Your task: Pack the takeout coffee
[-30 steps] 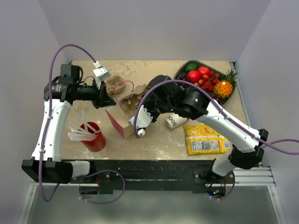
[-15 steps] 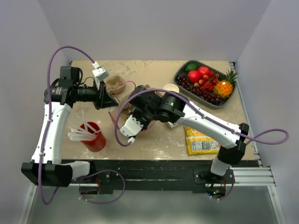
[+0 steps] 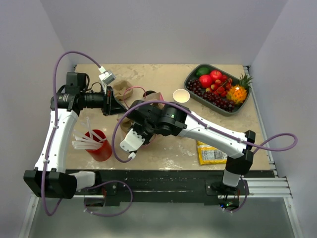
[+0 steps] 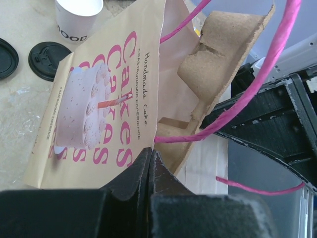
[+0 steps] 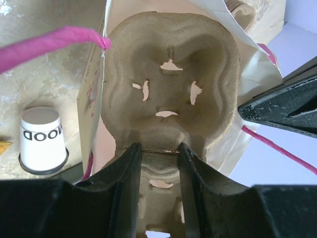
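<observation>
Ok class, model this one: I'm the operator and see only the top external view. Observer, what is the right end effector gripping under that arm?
Observer: In the right wrist view, the right end effector clamps the middle ridge of a pulp cup carrier at the mouth of the paper bag.
Operator: And the takeout coffee? I can't find it from above.
Observer: The takeout coffee sits on the table outside the bag, with its black lid on.
Operator: Is the left side gripping anything?
Observer: In the left wrist view, the left end effector is shut on the bag's edge.
</observation>
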You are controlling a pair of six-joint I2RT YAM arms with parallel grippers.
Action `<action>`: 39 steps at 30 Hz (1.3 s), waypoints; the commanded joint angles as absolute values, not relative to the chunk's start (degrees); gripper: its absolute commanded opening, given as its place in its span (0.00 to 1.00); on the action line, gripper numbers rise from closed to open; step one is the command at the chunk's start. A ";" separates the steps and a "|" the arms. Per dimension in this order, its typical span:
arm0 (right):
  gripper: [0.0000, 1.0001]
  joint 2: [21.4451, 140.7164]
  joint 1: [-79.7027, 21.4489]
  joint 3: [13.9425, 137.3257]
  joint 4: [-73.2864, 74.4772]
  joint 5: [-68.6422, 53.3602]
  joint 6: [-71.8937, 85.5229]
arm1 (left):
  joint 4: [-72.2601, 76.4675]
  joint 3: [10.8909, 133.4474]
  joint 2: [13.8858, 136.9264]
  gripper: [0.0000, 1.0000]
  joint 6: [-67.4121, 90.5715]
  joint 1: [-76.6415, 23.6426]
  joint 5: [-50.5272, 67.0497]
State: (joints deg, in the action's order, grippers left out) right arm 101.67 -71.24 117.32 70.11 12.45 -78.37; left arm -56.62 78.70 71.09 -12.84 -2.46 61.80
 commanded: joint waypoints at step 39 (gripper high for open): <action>0.00 91.32 -60.73 89.49 43.62 -12.75 -59.06 | -47.02 69.79 62.14 0.00 -13.63 -2.81 77.78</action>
